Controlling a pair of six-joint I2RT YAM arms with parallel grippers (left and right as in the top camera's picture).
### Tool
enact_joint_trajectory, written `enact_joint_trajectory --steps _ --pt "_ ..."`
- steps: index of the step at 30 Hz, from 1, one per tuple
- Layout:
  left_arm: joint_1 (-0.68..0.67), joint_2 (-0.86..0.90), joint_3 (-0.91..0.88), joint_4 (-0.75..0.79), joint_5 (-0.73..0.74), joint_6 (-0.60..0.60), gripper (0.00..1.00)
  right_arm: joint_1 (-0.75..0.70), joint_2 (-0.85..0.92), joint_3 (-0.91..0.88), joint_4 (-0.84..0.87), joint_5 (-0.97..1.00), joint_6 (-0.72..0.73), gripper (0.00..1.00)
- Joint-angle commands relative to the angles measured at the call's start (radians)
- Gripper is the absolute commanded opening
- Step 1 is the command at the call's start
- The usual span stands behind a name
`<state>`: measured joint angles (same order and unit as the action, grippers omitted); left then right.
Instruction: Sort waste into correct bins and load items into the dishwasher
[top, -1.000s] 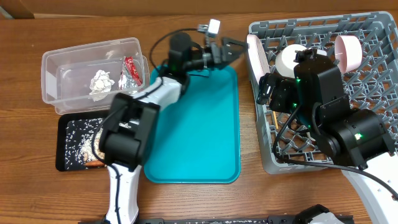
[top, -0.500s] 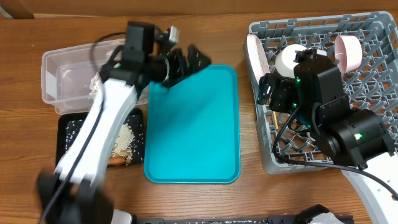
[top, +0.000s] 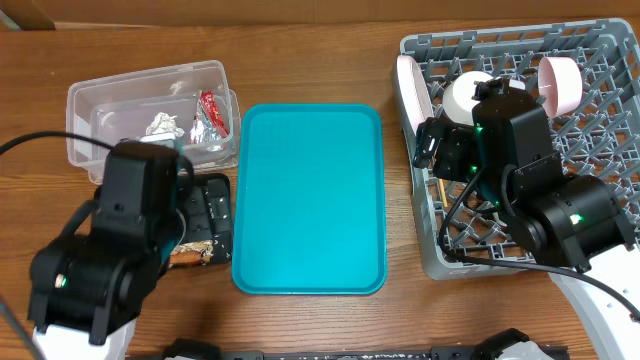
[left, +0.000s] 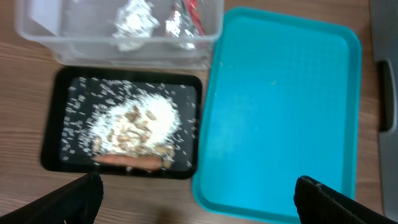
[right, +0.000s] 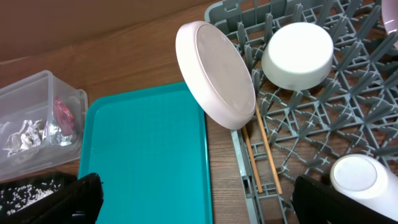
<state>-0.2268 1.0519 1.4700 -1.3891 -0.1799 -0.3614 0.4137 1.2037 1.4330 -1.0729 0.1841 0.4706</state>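
Observation:
The clear tub (top: 85, 100) holds the silvery wrapper (left: 134, 15) and the red packet (left: 186, 15). The black tray (left: 53, 134) holds the beige scraps (left: 140, 121) and the orange piece (left: 127, 162). My left gripper (left: 199, 208) is open and empty, high above the black tray's front edge. The grey dish rack (top: 600, 45) holds the white plate (right: 214, 74) on edge, the white bowl (right: 297, 53), the pink bowl (top: 560, 82), the small white cup (right: 354, 177) and the chopsticks (right: 261, 152). My right gripper (right: 199, 208) is open and empty over the rack's left edge.
The teal serving tray (top: 310, 200) lies between the bins and the rack, with nothing on it. Bare wooden table shows at the front and back. My left arm (top: 110, 270) covers much of the black tray in the overhead view.
My left arm has drawn back from the far end of the teal tray to the front left, above the black tray. The right arm has not moved.

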Motion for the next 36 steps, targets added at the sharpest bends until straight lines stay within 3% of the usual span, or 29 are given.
enact_joint_trajectory --steps 1,9,17,27,36 --pt "0.005 -0.012 0.008 0.001 -0.066 0.025 1.0 -0.002 -0.003 0.007 0.004 0.01 0.002 1.0" --pt "0.005 0.008 0.008 0.001 -0.063 0.025 1.0 0.004 -0.02 0.007 0.003 0.006 0.002 1.0" --pt "0.005 0.044 0.008 0.002 -0.063 0.025 1.0 -0.019 -0.186 -0.015 0.005 0.059 -0.006 1.0" --pt "0.005 0.105 0.008 0.002 -0.063 0.025 1.0 -0.128 -0.512 -0.315 0.284 0.133 -0.005 1.0" --pt "0.005 0.175 0.008 0.002 -0.063 0.025 1.0 -0.175 -0.811 -0.581 0.289 0.13 -0.002 1.0"
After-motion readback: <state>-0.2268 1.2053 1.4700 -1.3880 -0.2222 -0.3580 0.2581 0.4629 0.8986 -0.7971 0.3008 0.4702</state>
